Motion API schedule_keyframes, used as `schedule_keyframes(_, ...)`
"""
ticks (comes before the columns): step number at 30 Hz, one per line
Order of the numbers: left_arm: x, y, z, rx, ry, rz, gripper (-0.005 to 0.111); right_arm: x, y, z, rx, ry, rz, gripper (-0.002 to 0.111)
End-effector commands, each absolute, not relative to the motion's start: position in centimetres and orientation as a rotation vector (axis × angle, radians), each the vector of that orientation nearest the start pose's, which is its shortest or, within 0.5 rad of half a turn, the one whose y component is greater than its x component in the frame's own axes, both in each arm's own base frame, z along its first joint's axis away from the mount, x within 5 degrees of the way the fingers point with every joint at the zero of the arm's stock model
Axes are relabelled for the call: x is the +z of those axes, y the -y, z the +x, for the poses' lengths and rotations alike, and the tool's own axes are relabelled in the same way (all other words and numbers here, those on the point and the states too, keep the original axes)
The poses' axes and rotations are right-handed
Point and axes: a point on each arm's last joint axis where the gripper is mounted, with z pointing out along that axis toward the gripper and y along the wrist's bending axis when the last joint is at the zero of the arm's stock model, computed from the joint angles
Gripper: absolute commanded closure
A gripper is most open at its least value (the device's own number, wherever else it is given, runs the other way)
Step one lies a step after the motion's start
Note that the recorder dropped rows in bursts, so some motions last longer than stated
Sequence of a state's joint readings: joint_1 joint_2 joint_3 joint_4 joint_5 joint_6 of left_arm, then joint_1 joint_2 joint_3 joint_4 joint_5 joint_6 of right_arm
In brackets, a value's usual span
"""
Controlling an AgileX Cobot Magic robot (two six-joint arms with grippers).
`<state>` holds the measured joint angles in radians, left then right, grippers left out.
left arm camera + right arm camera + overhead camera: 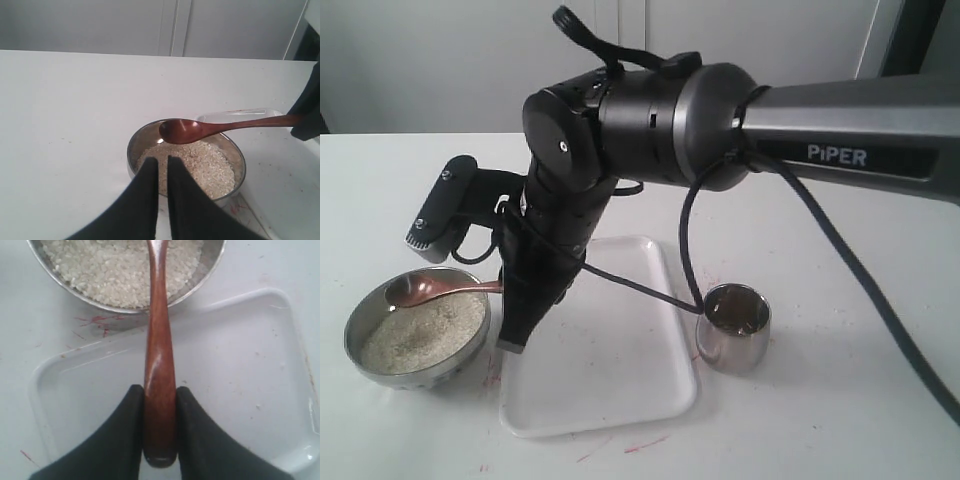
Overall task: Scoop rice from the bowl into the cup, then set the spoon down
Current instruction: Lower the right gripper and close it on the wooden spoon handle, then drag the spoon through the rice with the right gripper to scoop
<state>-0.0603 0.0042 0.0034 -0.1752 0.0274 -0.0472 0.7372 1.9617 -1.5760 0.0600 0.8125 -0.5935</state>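
The steel bowl of white rice sits at the front left. The reddish-brown spoon hovers level over it, and its oval head holds no grains in the left wrist view. My right gripper reaches across and is shut on the end of the spoon's handle, above the white tray. The small steel cup stands off the tray's right edge, apart from both grippers. My left gripper points at the bowl's near rim, its fingers almost together and holding nothing.
A white rectangular tray lies between bowl and cup. Red marks stain the white tabletop near the tray and bowl. The right arm and its black cable hang over the tray and cup.
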Motion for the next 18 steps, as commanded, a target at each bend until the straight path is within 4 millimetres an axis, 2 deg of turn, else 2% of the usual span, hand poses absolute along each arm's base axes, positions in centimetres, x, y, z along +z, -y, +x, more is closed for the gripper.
schedule_keyframes(1,21.1,0.4,5.6,-0.241,-1.506,-0.126,0.092,24.4,-28.7,31.6,0.033,-2.096,-1.667,0.108)
schedule_keyframes(5,21.1,0.4,5.6,-0.241,-1.506,-0.126,0.092,24.4,-29.1,31.2,-0.03,-2.05,-1.72,0.108)
schedule_keyframes(12,21.1,0.4,5.6,-0.241,-1.506,-0.126,0.092,24.7,-30.5,30.0,-0.284,-1.851,-1.883,0.108)
schedule_keyframes(18,21.1,0.4,5.6,-0.241,-1.506,-0.126,0.092,25.0,-30.8,29.9,-0.431,-1.767,-1.914,0.108)
